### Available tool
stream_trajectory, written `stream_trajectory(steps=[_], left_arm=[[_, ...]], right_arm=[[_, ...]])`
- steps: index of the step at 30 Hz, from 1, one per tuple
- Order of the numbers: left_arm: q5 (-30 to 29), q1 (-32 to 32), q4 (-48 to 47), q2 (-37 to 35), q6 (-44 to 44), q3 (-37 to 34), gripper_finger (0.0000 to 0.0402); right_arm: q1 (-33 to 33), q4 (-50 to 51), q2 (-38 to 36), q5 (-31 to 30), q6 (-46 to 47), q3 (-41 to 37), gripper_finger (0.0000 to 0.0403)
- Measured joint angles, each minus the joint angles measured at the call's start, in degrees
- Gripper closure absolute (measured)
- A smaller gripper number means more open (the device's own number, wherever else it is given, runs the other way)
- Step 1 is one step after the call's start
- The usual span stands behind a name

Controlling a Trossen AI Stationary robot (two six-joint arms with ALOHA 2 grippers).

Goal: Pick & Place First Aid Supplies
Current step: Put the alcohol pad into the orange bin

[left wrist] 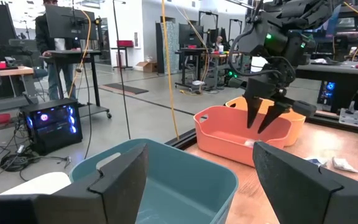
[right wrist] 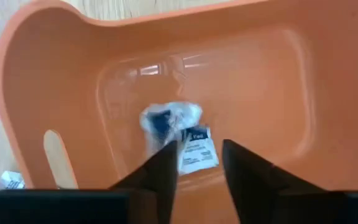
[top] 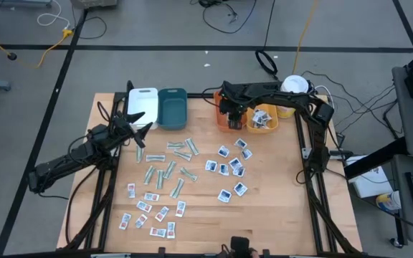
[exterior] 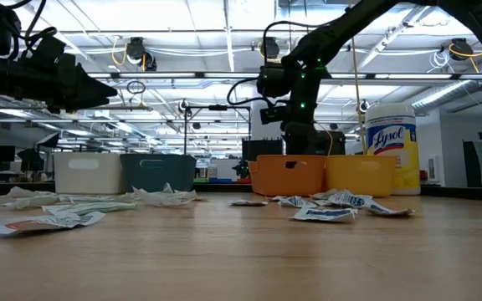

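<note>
The right hand (right wrist: 194, 163), fingers parted, hangs over the orange plastic bin (right wrist: 260, 74), where a white blue-printed packet (right wrist: 179, 134) lies or falls blurred. The packet may cling to a finger and lift out on withdrawal. The left hand (left wrist: 201, 180) is open at the front edge of the white plastic bin.

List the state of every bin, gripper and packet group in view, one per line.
right gripper: open, over the orange bin
left gripper: open, empty, near the teal bin
orange bin: holds a blue-print packet
yellow bin: holds packets
teal bin: empty
white bin: contents unclear
loose packets: scattered on the table
</note>
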State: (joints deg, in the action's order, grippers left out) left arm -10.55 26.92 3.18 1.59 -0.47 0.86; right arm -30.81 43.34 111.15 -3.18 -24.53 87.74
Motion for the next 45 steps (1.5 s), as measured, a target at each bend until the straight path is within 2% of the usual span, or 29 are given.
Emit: stream_trajectory(steps=[5, 10, 25, 34, 38, 45], left_arm=[[0.0, 0.0, 0.0, 0.0, 0.0, 0.0, 0.0105], [0.0, 0.0, 0.0, 0.0, 0.0, 0.0, 0.0105], [0.0, 0.0, 0.0, 0.0, 0.0, 0.0, 0.0105], [0.0, 0.0, 0.0, 0.0, 0.0, 0.0, 0.0105], [0.0, 0.0, 0.0, 0.0, 0.0, 0.0, 0.0105], [0.0, 0.0, 0.0, 0.0, 0.0, 0.0, 0.0105]], right_arm=[[0.0, -0.3, 0.0, -4.5, -0.2, 0.0, 0.0206], [0.0, -0.1, -2.3, -5.7, -0.3, 0.0, 0.0180], [5.2, 9.7, -14.1, -5.5, 7.6, 0.1, 0.0191], [6.6, 14.8, -14.8, -5.2, 16.6, -0.1, 0.0194], [9.0, 13.9, -14.9, -1.0, 21.3, -2.8, 0.0191], [13.4, 12.8, -14.8, -1.2, 30.9, -7.7, 0.0191]])
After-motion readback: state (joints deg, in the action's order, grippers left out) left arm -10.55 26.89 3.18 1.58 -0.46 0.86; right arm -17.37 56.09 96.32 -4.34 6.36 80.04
